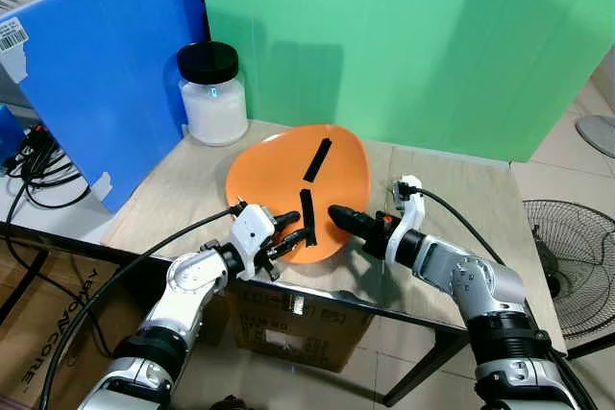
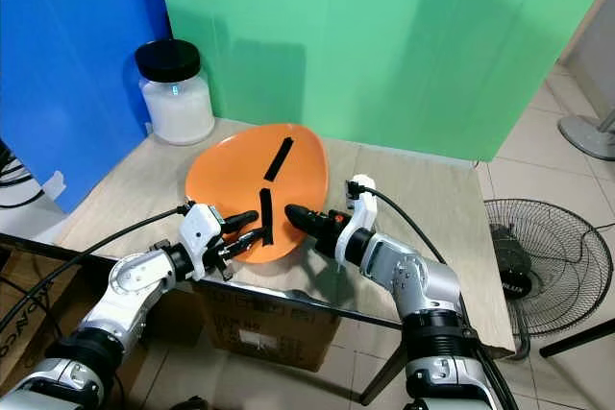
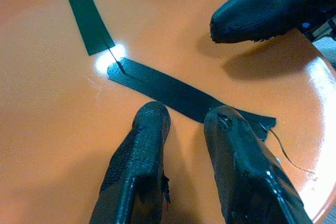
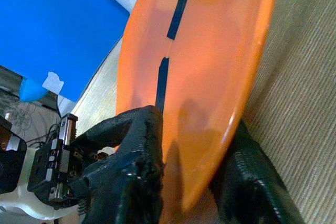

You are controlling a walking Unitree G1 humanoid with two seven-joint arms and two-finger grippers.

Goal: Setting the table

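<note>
An orange plate (image 1: 279,175) with two black tape strips (image 1: 316,160) stuck across it is held tilted over the beige table (image 1: 461,199), its near rim close to the front edge. My right gripper (image 1: 341,216) is shut on the plate's near right rim (image 4: 210,51), one finger (image 4: 131,150) on top and the other underneath. My left gripper (image 1: 288,232) hovers open over the near left part of the plate, its fingertips (image 3: 149,124) just short of the nearer tape strip (image 3: 173,93).
A glass jar (image 1: 213,93) with a black lid and white contents stands at the table's back left. A blue board (image 1: 96,64) and a green board (image 1: 413,45) wall the left and back. A cardboard box (image 1: 298,324) sits under the table, and a floor fan (image 1: 572,256) is at the right.
</note>
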